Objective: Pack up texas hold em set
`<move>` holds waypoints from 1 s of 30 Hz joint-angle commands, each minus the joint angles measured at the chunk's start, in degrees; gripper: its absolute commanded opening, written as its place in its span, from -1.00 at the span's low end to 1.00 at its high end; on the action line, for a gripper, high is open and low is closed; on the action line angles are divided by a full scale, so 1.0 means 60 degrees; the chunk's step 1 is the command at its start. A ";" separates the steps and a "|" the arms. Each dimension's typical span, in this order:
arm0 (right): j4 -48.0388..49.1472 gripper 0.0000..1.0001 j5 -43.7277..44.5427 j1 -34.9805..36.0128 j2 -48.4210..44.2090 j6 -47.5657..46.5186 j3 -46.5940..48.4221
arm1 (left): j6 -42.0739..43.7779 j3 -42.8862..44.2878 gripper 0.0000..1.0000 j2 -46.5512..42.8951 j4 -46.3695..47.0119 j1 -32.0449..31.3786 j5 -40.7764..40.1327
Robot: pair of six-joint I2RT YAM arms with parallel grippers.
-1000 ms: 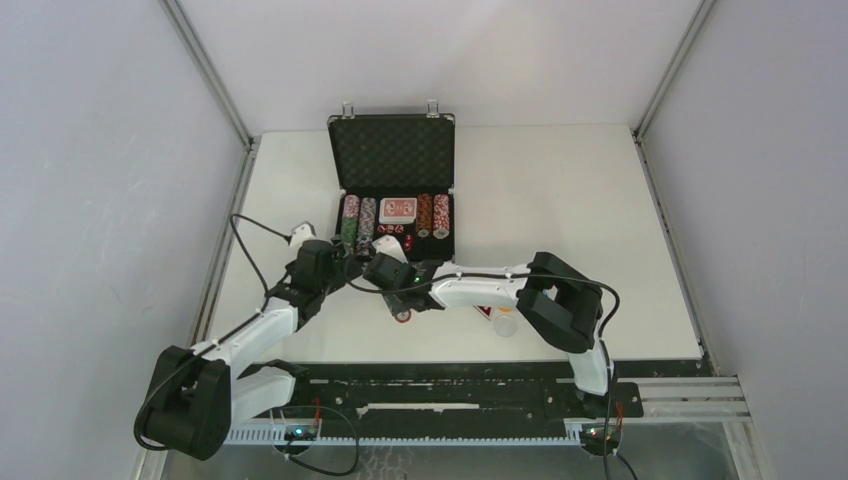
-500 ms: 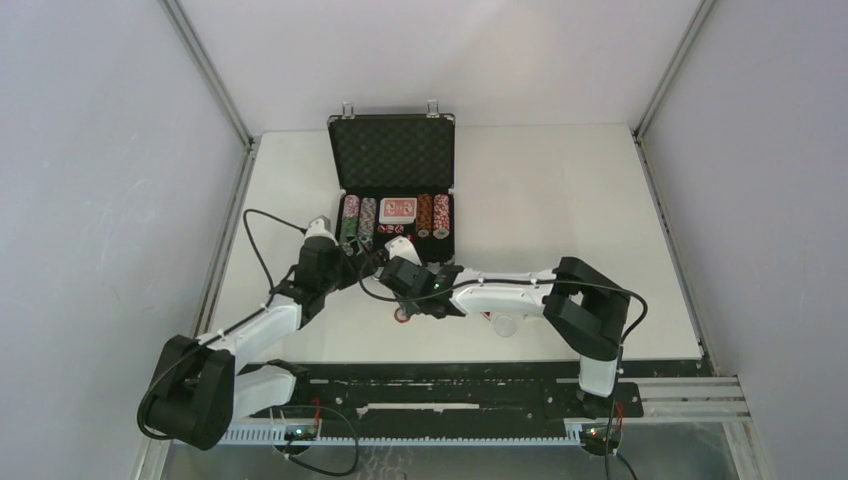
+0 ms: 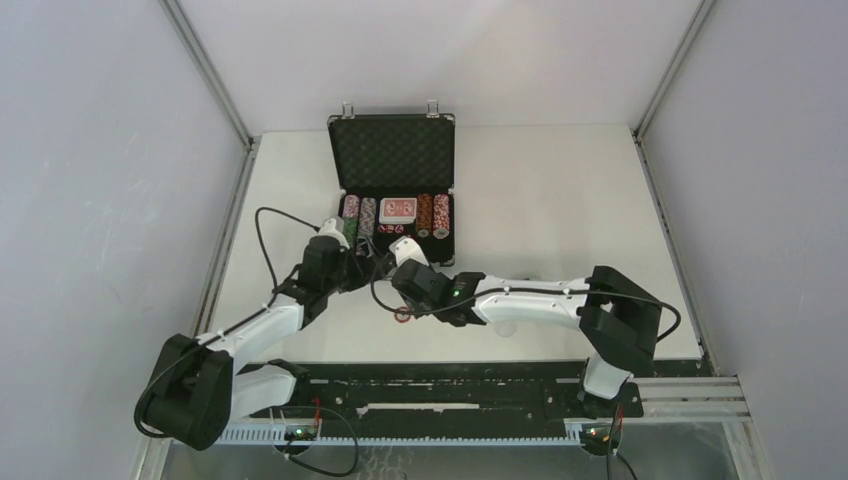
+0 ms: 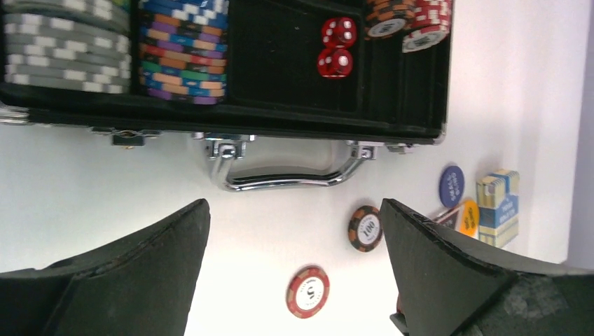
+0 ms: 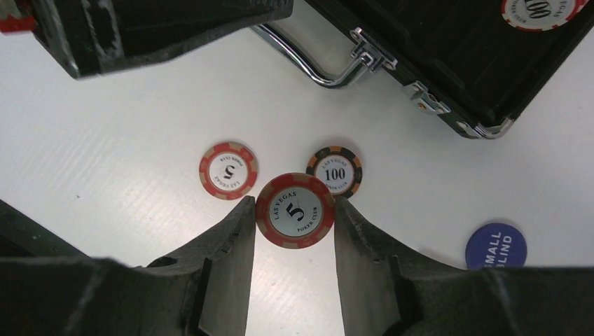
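Note:
The black silver-edged case (image 3: 391, 152) lies open at the table's far middle, its tray holding rows of striped chips (image 4: 183, 52), a red card deck (image 3: 398, 208) and red dice (image 4: 337, 45). My right gripper (image 5: 294, 203) is shut on a red "5" chip (image 5: 295, 210), held by its edges just above the table. Beyond it on the table lie a second red chip (image 5: 228, 171) and a black-orange "100" chip (image 5: 335, 171). My left gripper (image 4: 293, 210) hangs open over those two chips, in front of the case's metal handle (image 4: 284, 175).
A blue button (image 4: 452, 185), a yellow button (image 4: 468, 217) and a blue card deck (image 4: 499, 208) sit on the table right of the loose chips. One of the left gripper's fingers (image 5: 161, 28) looms close ahead of my right gripper. The case lid stands upright.
The left arm has moved rightwards. The right arm has lifted its gripper a little, still holding the red chip. Both grippers keep their state.

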 commanded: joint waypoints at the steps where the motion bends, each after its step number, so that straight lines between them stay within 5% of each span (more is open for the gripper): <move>1: 0.0916 -0.18 0.0292 0.0116 -0.0832 -0.0653 -0.0493 | -0.0151 0.0895 0.90 -0.0152 -0.0020 -0.0069 0.1182; 8: 0.1453 -0.20 0.0473 0.0281 -0.1439 -0.0980 -0.1040 | -0.0586 0.0947 0.66 -0.0153 0.0456 -0.0057 0.2834; 15: 0.1898 -0.20 0.0541 0.0383 -0.2074 -0.1334 -0.1536 | -0.1095 0.0767 0.19 0.0386 0.1642 -0.0098 0.4306; 30: 0.1988 -0.19 0.0635 0.0226 -0.2546 -0.1610 -0.1918 | -0.1534 0.0827 -0.16 0.1066 0.2613 -0.0439 0.5517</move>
